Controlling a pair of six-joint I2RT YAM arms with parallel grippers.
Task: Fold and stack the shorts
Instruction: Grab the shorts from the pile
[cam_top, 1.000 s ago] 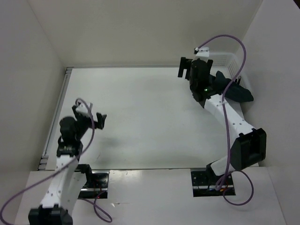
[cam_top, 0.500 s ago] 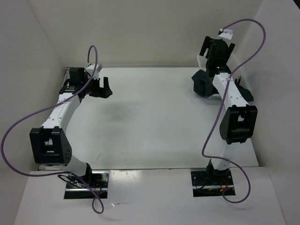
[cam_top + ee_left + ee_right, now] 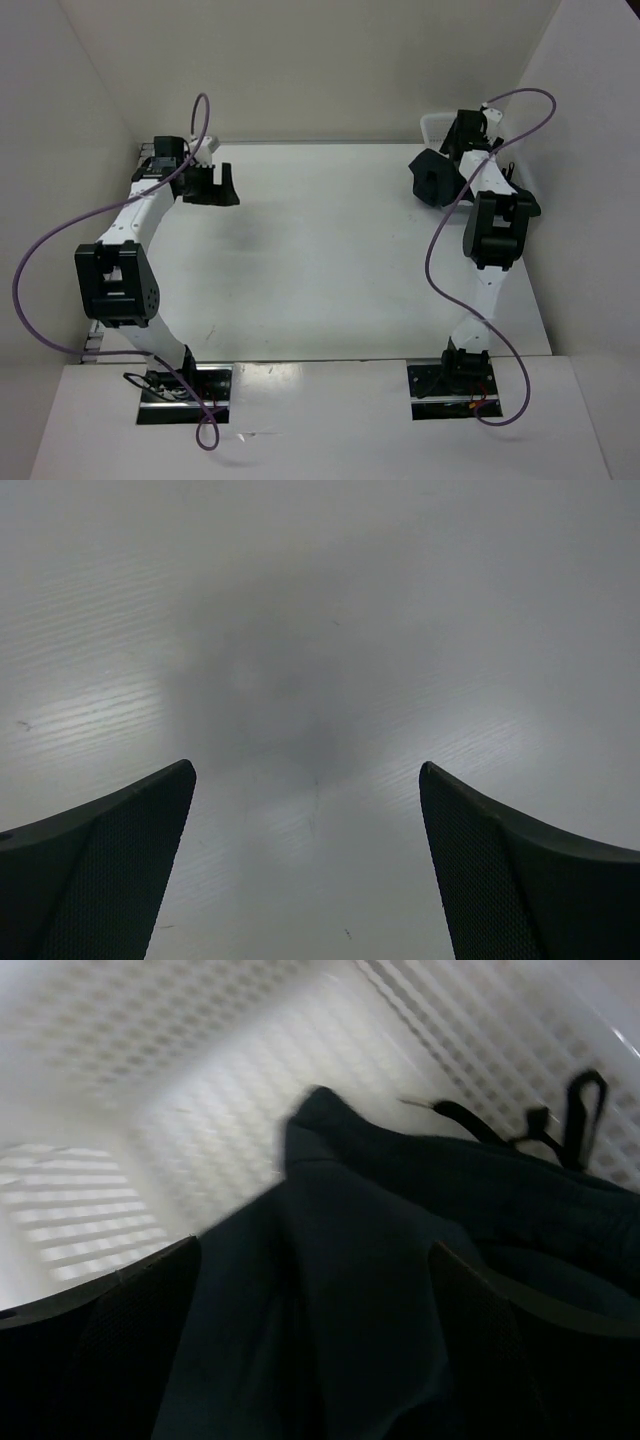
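Observation:
The dark navy shorts lie bunched partly inside the white mesh basket and hang over its edge, with a black drawstring loop at the upper right. My right gripper is open, and its two fingers stand on either side of a raised fold of the cloth. In the top view the right gripper reaches down into the basket at the far right, and the arm hides the middle of the shorts. My left gripper is open and empty over the bare table at the far left.
White walls close in the table on the left, back and right. The basket stands in the far right corner against the wall. Purple cables loop off both arms.
My left arm has moved a little farther back on the left side of the table. My right arm has stretched farther back, and its gripper has gone down into the basket.

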